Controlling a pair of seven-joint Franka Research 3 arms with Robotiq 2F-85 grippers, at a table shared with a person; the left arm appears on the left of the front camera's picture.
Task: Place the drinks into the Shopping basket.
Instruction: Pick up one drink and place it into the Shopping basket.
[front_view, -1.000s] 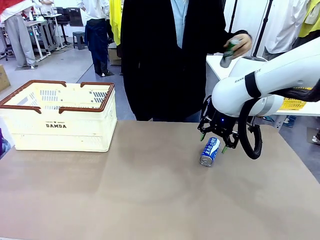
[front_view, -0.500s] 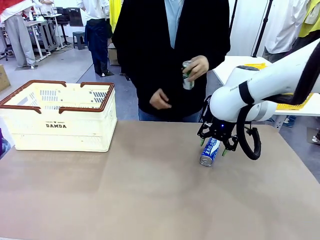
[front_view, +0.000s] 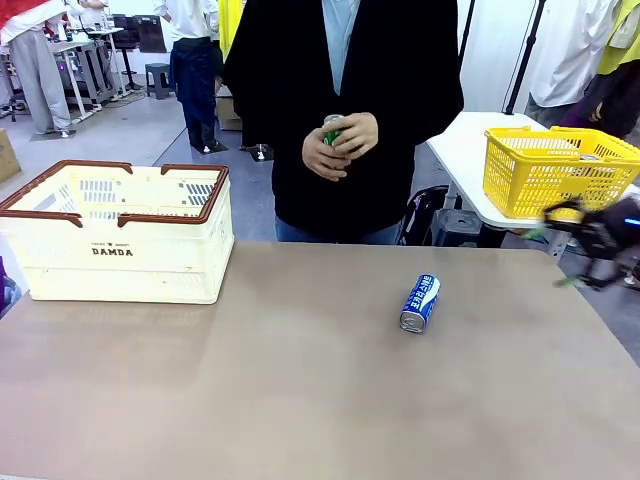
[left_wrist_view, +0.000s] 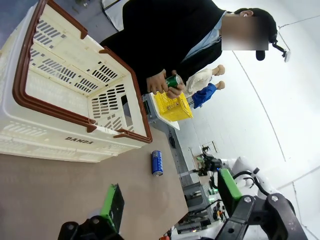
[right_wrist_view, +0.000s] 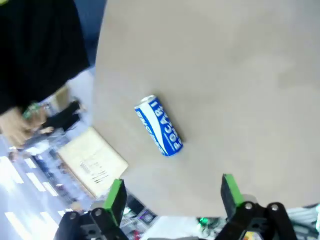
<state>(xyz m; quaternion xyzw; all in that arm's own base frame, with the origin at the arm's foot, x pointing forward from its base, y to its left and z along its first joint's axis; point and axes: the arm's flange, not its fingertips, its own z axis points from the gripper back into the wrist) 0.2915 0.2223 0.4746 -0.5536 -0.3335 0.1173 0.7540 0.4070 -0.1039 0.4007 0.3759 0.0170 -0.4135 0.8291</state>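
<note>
A blue can (front_view: 420, 303) with white lettering lies on its side on the table right of centre, and nothing touches it. It also lies ahead of my open right gripper (right_wrist_view: 172, 195) as the blue can (right_wrist_view: 159, 125), well clear of the fingers. The person across the table holds a green can (front_view: 335, 133) in both hands at chest height. The cream Shopping basket (front_view: 120, 240) with a brown rim stands at the table's far left. My right gripper (front_view: 565, 257) is blurred at the right edge, away from the can. My left gripper (left_wrist_view: 170, 197) is open over the table, with the Shopping basket (left_wrist_view: 60, 90) ahead.
A small yellow basket (front_view: 555, 170) sits on a white side table at the right, behind my right gripper. The person stands close against the table's far edge. Bare brown tabletop (front_view: 300, 380) spreads between the Shopping basket and the blue can.
My right arm has drawn back to the right, away from the blue can, which stays where it lay. The person has brought the green can from their side to chest height, into both hands.
</note>
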